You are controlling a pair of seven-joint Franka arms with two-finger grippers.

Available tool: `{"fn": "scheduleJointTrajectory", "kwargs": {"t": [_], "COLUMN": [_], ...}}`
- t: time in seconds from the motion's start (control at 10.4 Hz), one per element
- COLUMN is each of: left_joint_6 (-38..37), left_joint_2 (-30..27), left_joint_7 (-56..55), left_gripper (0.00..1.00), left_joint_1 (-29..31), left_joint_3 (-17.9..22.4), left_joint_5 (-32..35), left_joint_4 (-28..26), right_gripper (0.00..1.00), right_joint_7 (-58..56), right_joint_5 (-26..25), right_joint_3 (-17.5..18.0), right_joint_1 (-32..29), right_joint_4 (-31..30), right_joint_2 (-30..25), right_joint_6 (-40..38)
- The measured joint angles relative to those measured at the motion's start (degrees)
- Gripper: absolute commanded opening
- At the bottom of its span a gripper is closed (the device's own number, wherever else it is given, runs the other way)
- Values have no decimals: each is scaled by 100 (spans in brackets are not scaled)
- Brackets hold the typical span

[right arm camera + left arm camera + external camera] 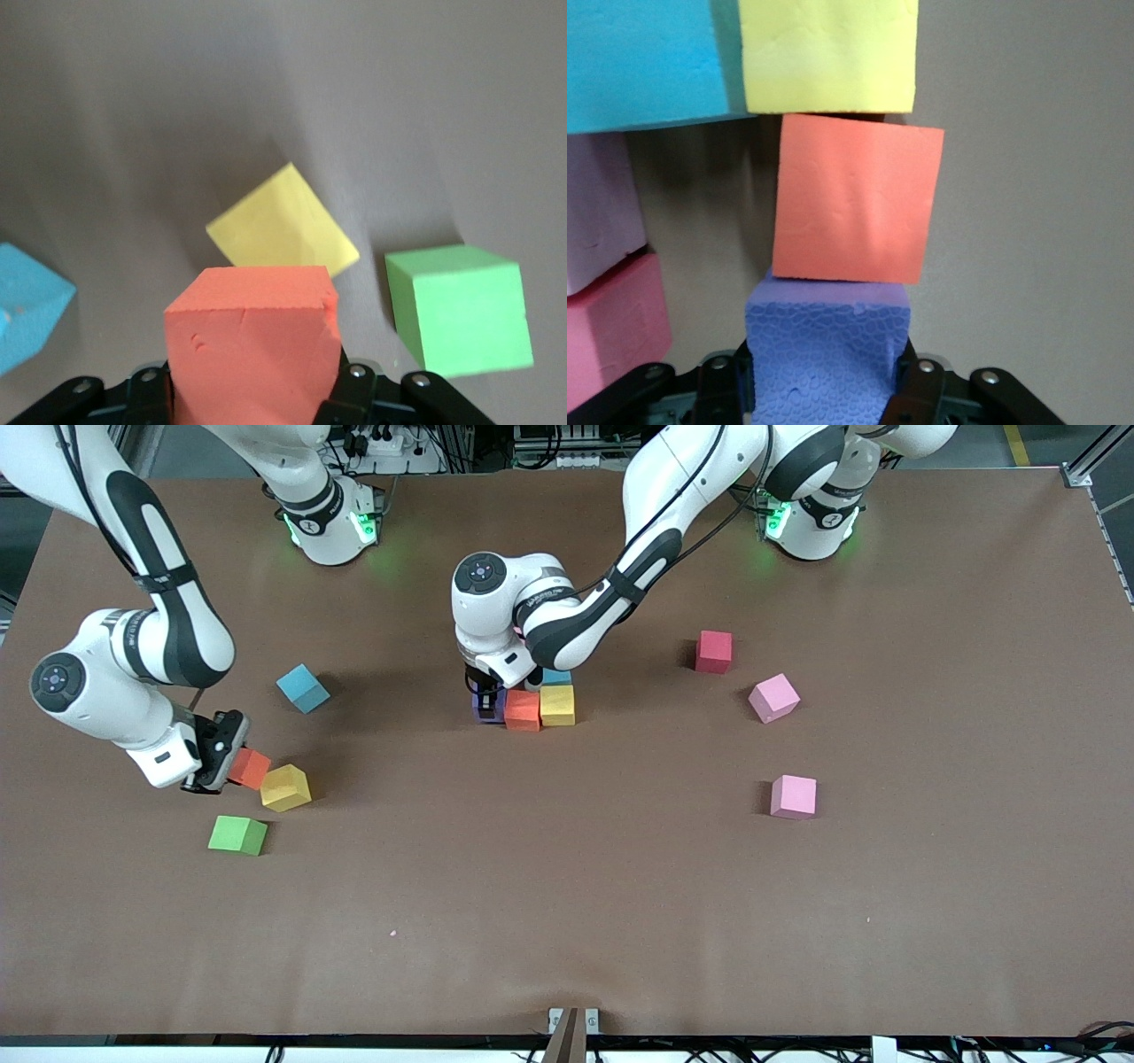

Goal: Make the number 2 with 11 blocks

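Mid-table stands a cluster of touching blocks: an orange one point(522, 710), a yellow one point(557, 705) and a light blue one point(556, 677) partly hidden under the left arm. My left gripper point(485, 701) is shut on a purple block point(828, 354) that touches the orange block point(855, 204) at the cluster's end toward the right arm. The left wrist view also shows a pale purple block point(598, 212) and a pink block point(611, 328). My right gripper point(217, 766) is shut on another orange block point(252, 345), held up in the air near a loose yellow block point(285, 787).
A green cube point(237, 834) lies just nearer the camera than the yellow block. A blue cube point(303, 688) sits farther back. Toward the left arm's end lie a red block point(713, 651) and two pink blocks point(773, 697), point(793, 796).
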Motion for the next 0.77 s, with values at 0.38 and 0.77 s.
{"fn": "scheduleJointTrajectory", "kwargs": {"t": [0.38, 0.77], "left_joint_6": [143, 179], "left_joint_2": [91, 100], "left_joint_7": [5, 10], "left_gripper": [100, 100], "left_joint_1": [-124, -132], "left_joint_3": [122, 127], "left_joint_5": [0, 0], "left_joint_4": [-1, 6], "right_gripper": [35, 35], "right_joint_7": [540, 583], "right_joint_5": [1, 1], "right_joint_3": [41, 40], "right_joint_1": [207, 220], "right_joint_4": [11, 29], "right_joint_2": [22, 23], "right_joint_6": [0, 1]}}
